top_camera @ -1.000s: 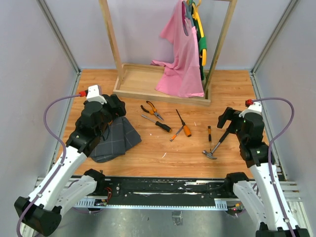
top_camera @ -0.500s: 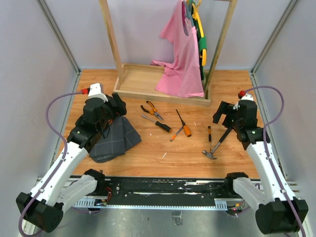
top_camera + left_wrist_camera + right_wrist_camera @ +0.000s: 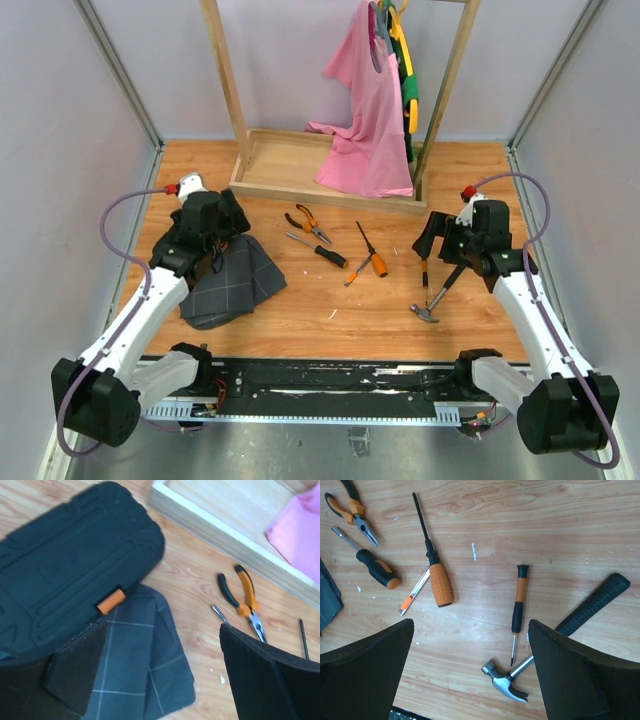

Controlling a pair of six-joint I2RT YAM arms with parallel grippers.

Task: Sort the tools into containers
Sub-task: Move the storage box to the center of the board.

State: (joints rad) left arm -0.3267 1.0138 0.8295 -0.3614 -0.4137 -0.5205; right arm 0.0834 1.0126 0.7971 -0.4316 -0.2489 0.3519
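Two tools spread wide, nothing gripped by either. Left tool (image 3: 160, 650) hanging low over the black case (image 3: 70, 575), fingers framing its orange latch (image 3: 111, 601); probably placed there for the latch, with the case seemingly shut and of no use for sorting until opened. Case lying at the left of the counter (image 3: 545, 530), one edge overlapping a grey checked cloth (image 3: 145, 675), latch side turned toward the loose items. Right tool (image 3: 470, 630) poised above the slim screwdriver (image 3: 518, 605) and the hammer (image 3: 592, 602), tip of the one just beside or touching the steel neck of the other, hard to tell which; a clean pick of the screwdriver likely calling for a grasp high on its handle, away from that spot. Between the two arms: pliers (image 3: 352, 507), a black-handled screwdriver (image 3: 377, 570), a fat orange-handled screwdriver (image 3: 437, 577) with a small orange-and-white strip (image 3: 414, 596) just beside its handle. All out on the bare wood, none in the case; sorting judged not yet begun. Apparent division of labour: left for the container, right for the nearest pieces.
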